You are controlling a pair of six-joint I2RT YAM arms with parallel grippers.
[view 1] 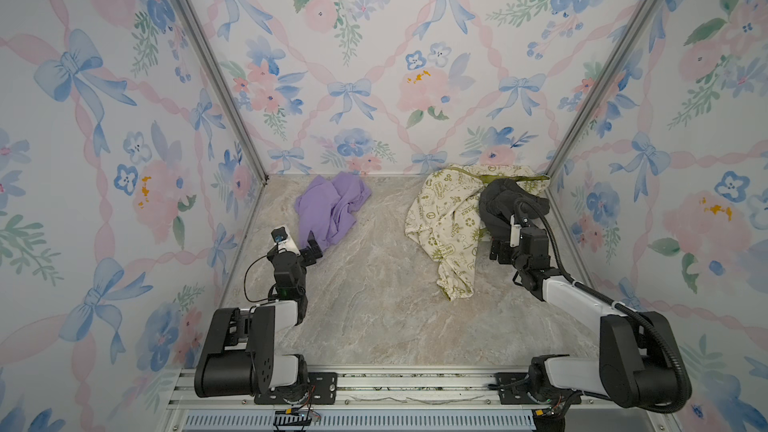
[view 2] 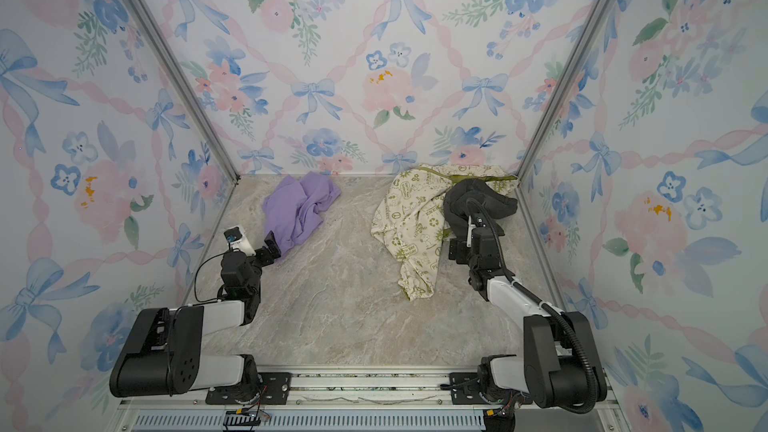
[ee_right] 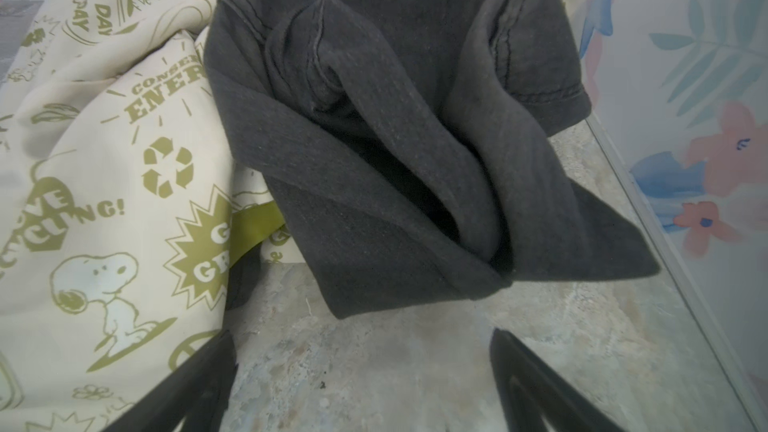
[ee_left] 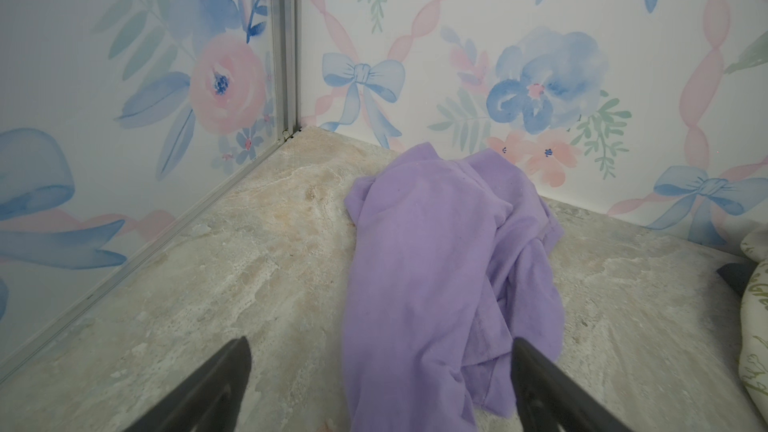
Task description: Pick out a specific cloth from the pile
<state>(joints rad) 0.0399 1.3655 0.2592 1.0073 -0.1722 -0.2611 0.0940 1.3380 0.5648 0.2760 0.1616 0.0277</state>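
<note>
1. The purple cloth (view 1: 332, 209) is lying by itself near the back left corner of the worktop (view 1: 374, 305), well apart from the pile (view 1: 465, 218), which sits in the back right corner. So it already looks separated to me.
2. The left gripper (view 1: 312, 243) is at the cloth's near end with its jaws spread wide and nothing in them. In the left wrist view that end lies between the fingers (ee_left: 232, 371). I can't tell if either one actually touches the fabric.
3. The right gripper (ee_right: 361, 334) is also wide open and empty. It sits over bare worktop just in front of the dark cloth (ee_right: 395, 139), which rests on the cream cloth (ee_right: 104, 160).
4. If the left arm is meant to grab now, I'd go for a bunched fold at the near end, not a flat single layer. Thin, soft stuff like this slips out of a shallow pinch. Come down low, close on the fold, then lift straight up so the sleeves don't drag.
5. I'd keep the right arm off the dark cloth so nothing gets pulled toward the purple one.
6. Writing: only the cream cloth has any, in olive green. I can read "DAY", "CONSER" over "ENER" (cut off by the dark cloth) and "NG!". There's also a recycling symbol and a cartoon beagle. The purple and dark cloths show no label or print.
</note>
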